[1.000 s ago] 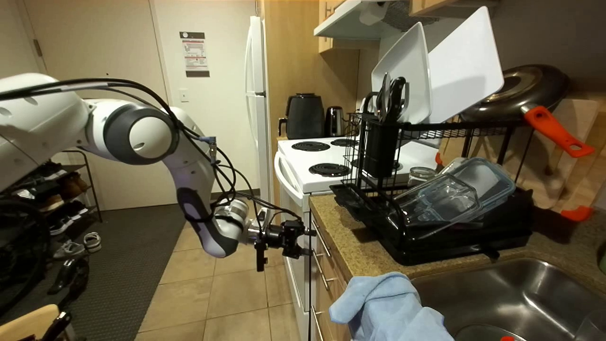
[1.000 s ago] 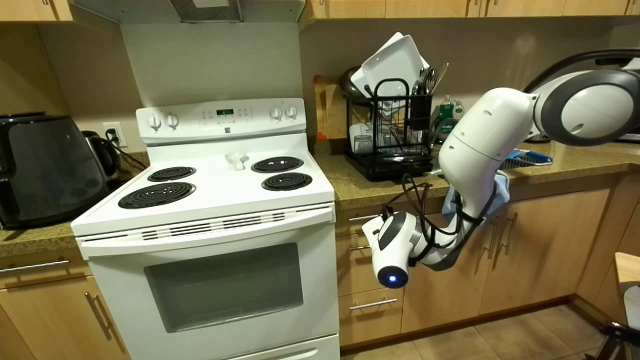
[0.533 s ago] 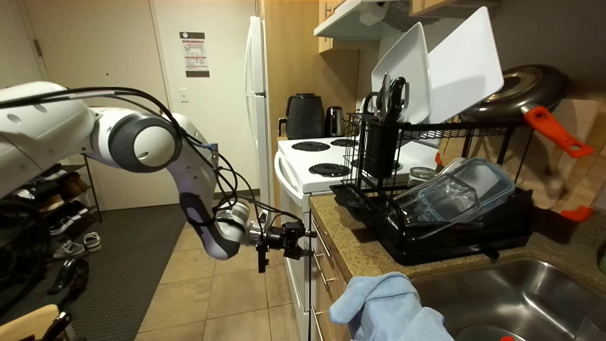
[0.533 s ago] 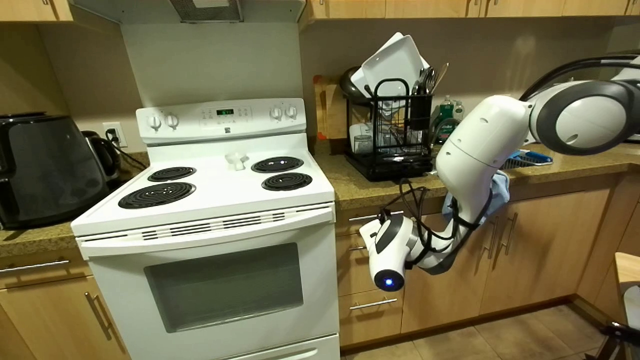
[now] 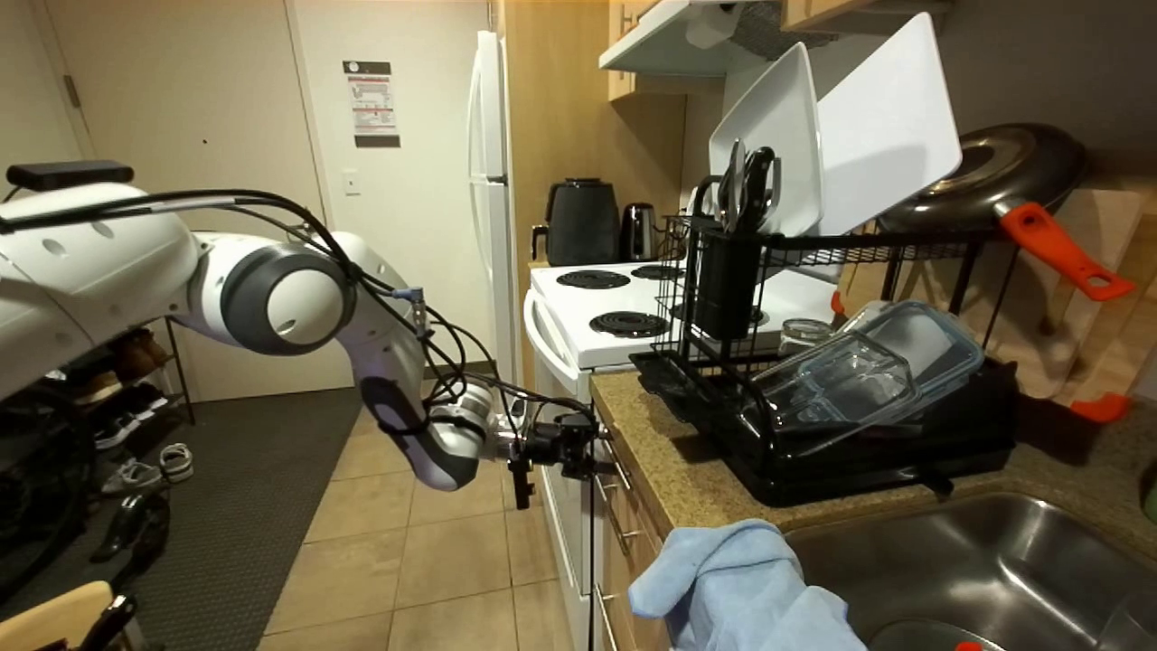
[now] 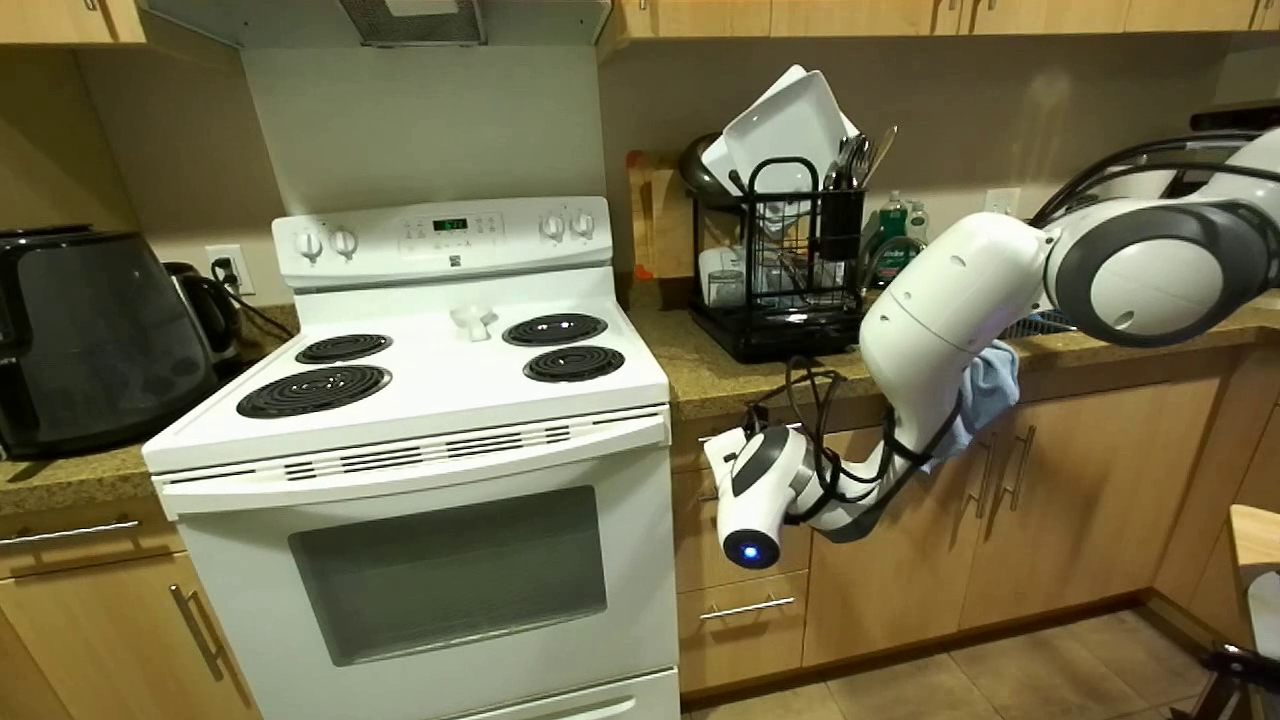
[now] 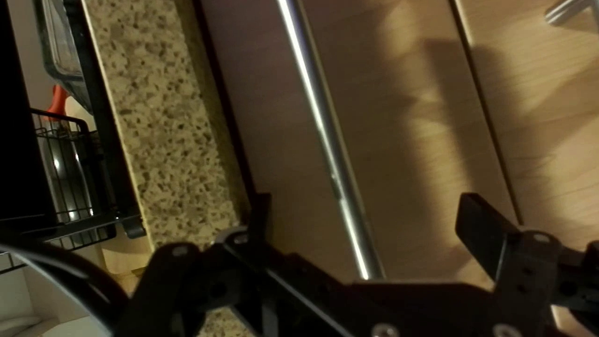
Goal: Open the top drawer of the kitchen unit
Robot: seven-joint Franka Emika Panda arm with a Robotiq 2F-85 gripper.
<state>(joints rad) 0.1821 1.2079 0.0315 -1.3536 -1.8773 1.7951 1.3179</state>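
Note:
The kitchen unit (image 6: 890,590) has light tan fronts under a speckled countertop (image 7: 159,117). Its top drawer (image 7: 398,154) is shut, so its inside is hidden. The drawer's silver bar handle (image 7: 323,112) runs diagonally through the wrist view and also shows in an exterior view (image 5: 620,466). My gripper (image 7: 365,208) is open, with its black fingers on either side of the bar and apart from it. The finger on the countertop side is close to the counter's edge. In an exterior view the gripper (image 5: 604,450) is at the drawer front; in the other camera's picture the arm hides it.
The white stove (image 6: 420,440) stands beside the drawers. A black dish rack (image 5: 723,398) with plates sits on the counter above. A blue towel (image 5: 741,588) hangs over the counter edge by the sink (image 5: 1012,561). Another drawer's handle (image 6: 745,607) sticks out lower down.
My gripper has moved forward to the drawer front, bringing its fingers around the handle. The arm's upper links have lowered and extended. The drawer has not moved.

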